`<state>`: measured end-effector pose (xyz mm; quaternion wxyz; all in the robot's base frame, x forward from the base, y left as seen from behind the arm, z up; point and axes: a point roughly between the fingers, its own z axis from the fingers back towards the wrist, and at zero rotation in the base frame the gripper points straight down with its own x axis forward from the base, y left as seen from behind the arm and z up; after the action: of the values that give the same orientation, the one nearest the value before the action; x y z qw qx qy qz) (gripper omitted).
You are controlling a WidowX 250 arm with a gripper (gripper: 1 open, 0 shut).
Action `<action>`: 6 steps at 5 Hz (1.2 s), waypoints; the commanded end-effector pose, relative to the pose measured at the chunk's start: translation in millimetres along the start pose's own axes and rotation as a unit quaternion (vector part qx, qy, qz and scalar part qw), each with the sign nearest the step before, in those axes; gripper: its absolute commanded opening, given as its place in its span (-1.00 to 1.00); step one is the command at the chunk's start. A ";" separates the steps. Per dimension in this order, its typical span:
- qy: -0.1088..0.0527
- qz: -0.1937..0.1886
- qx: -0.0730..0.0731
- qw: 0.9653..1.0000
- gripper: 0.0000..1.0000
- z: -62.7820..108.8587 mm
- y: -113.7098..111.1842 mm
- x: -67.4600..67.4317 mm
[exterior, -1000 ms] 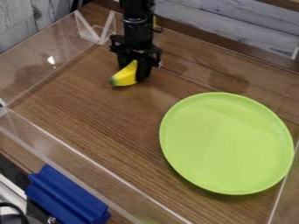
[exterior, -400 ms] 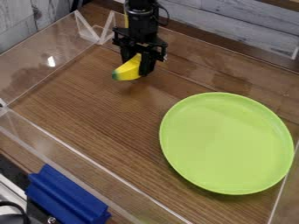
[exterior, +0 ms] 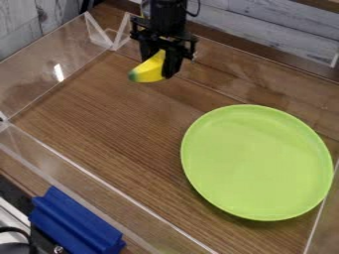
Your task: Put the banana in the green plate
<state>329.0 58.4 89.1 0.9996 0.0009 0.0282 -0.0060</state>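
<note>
a clear-walled wooden test bench [exterior: 99, 124]

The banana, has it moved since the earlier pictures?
Yes. The banana has shifted up and slightly right in the view, away from the blue object at lower left.

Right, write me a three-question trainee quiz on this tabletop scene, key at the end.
1. True or false: the small curved yellow banana lies on the large round lime-green plate.
2. Fill in: the banana is held by the black ______.
3. Which lies nearer the picture's bottom edge: (a) the banana, (b) the blue ribbed plastic object?
Key: 1 false; 2 gripper; 3 b.
</note>
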 end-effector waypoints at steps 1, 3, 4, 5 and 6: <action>-0.037 -0.003 0.008 0.999 -1.00 32.4 -16.1 -10.3; -0.045 -0.021 0.005 0.999 -1.00 54.0 -54.5 -40.1; -0.047 -0.030 0.003 0.998 -1.00 60.0 -74.0 -56.3; -0.046 -0.035 0.000 0.998 -1.00 63.6 -93.3 -71.1; -0.046 -0.035 -0.002 0.998 -1.00 64.8 -114.4 -84.6</action>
<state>245.5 -54.8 145.6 0.9991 -0.0003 0.0071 -0.0410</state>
